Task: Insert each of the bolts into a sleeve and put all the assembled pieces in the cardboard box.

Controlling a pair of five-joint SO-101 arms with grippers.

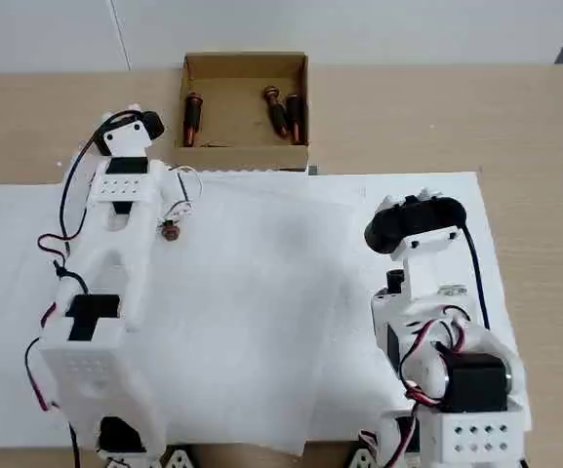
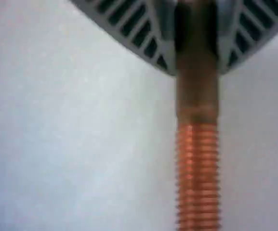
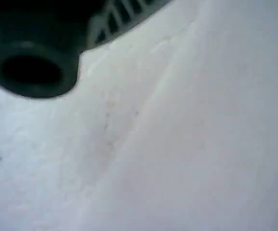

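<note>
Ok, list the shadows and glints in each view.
High view: even light, shade inside the box along its near wall. Left wrist view: threads on the bolt glint, its smooth shank is darker. Right wrist view: the bore of the sleeve is black; a sheet crease is shaded.

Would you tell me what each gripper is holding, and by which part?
Left gripper: bolt, by its smooth shank, threads free. Right gripper: black sleeve, behind its open end.
</note>
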